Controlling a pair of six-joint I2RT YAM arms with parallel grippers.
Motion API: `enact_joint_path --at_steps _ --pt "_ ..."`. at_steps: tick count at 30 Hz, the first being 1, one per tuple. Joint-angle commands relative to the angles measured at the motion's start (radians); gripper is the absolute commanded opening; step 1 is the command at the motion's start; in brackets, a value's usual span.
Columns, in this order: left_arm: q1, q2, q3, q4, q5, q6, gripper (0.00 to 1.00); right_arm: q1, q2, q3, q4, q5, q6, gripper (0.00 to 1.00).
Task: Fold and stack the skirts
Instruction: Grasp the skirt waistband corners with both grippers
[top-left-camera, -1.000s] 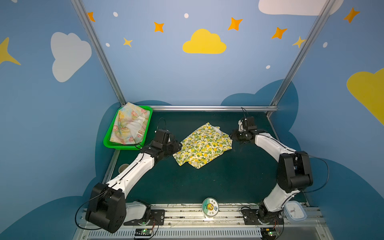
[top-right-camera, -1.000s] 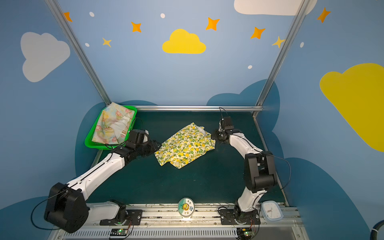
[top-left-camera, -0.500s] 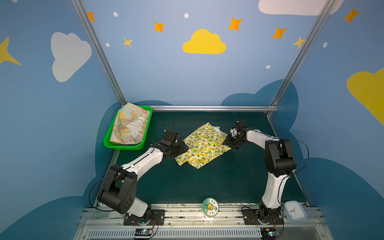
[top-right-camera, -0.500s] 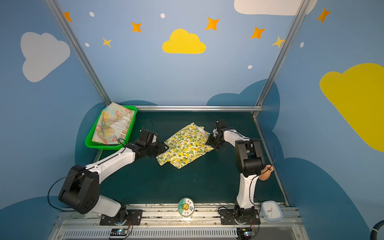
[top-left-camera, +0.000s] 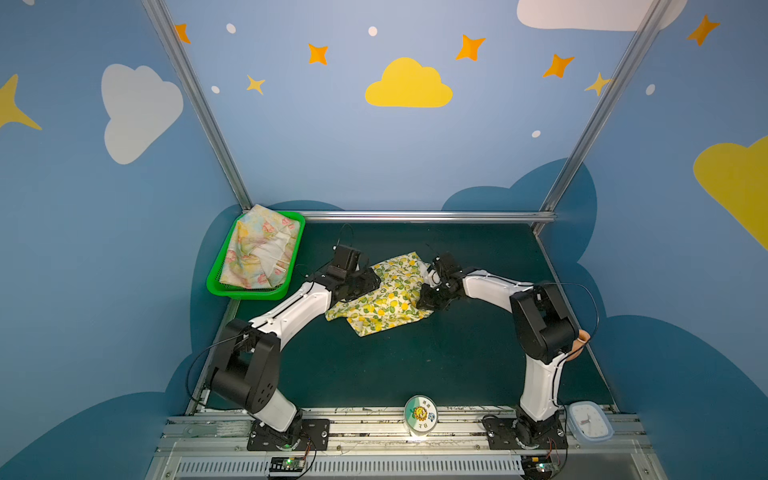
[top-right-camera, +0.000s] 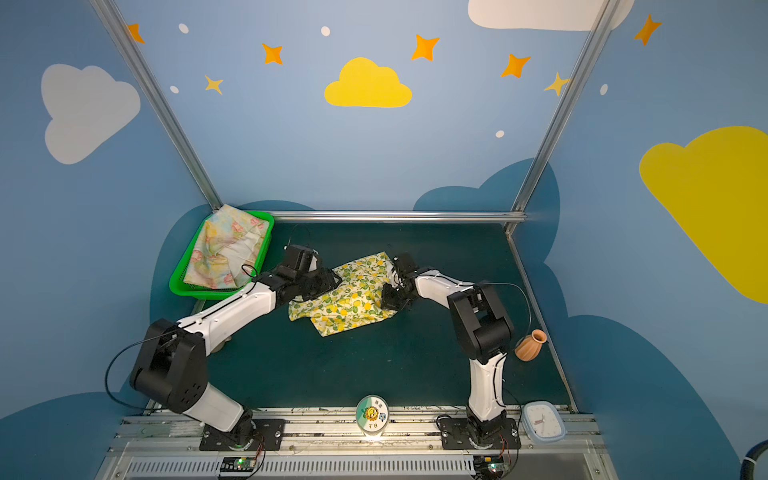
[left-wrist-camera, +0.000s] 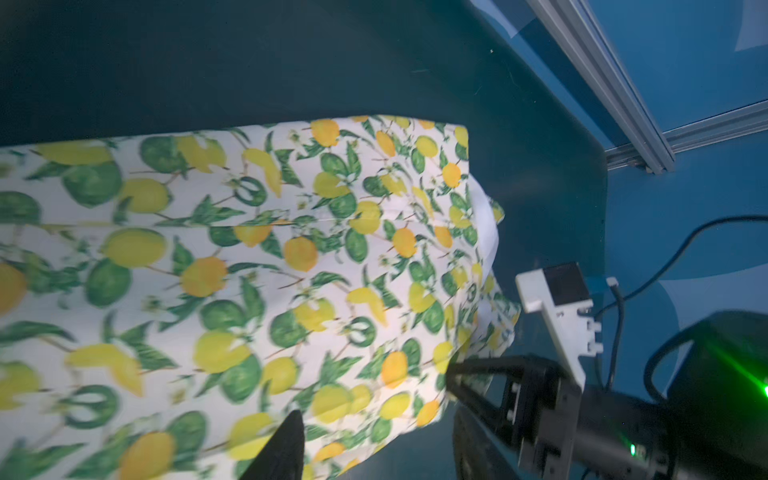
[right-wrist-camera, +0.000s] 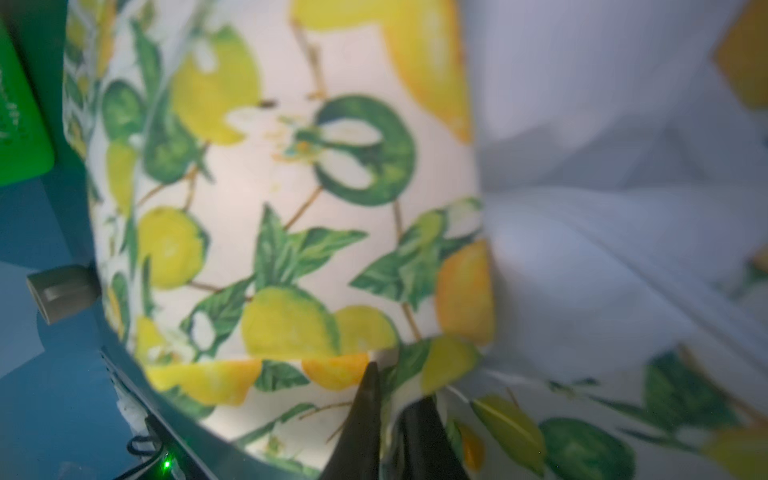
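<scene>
Moved since a second ago: the right arm dropped onto the cream cloth skirt printed with yellow lemons and green leaves (top-left-camera: 386, 297); the right end effector (top-left-camera: 427, 300) closed and pinched its edge. It lay rumpled on the tabletop (top-left-camera: 415, 365) between both end effectors. Grip of the left end effector (top-left-camera: 368, 282): none. Progress: early, nothing folded or stacked; the pale yellow cloth skirt with pink flowers (top-left-camera: 257, 253) sat in a green plastic mesh basket (top-left-camera: 249, 293), well apart from the left end effector. Arms were low, elbows out.

Two skirts (top-left-camera: 386, 297), one basket (top-left-camera: 249, 294), one vase (top-right-camera: 530, 345), one clock (top-left-camera: 590, 422).
</scene>
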Motion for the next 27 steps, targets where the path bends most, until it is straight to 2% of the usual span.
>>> enact_joint_path --at_steps 1,5,9,13,17,22,27 --pt "-0.001 0.056 0.084 -0.046 0.01 0.052 0.58 0.062 -0.104 -0.015 -0.025 0.04 0.009 0.27" --pt "-0.036 0.156 0.193 -0.085 0.082 0.09 0.62 0.035 -0.21 -0.089 -0.057 0.027 0.009 0.43" --pt "-0.119 0.299 0.383 -0.248 0.051 0.2 0.65 -0.053 -0.331 -0.191 -0.07 0.02 -0.015 0.58" --pt "-0.172 0.431 0.543 -0.339 0.023 0.232 0.66 -0.142 -0.39 -0.261 -0.059 0.015 -0.021 0.6" --pt "-0.192 0.536 0.675 -0.423 -0.002 0.237 0.65 -0.189 -0.381 -0.273 -0.055 0.007 -0.028 0.59" --pt "-0.199 0.6 0.746 -0.483 -0.054 0.246 0.62 -0.21 -0.373 -0.283 -0.015 -0.001 -0.019 0.57" --pt "-0.201 0.63 0.766 -0.501 -0.078 0.247 0.53 -0.22 -0.376 -0.285 0.001 -0.02 -0.014 0.56"
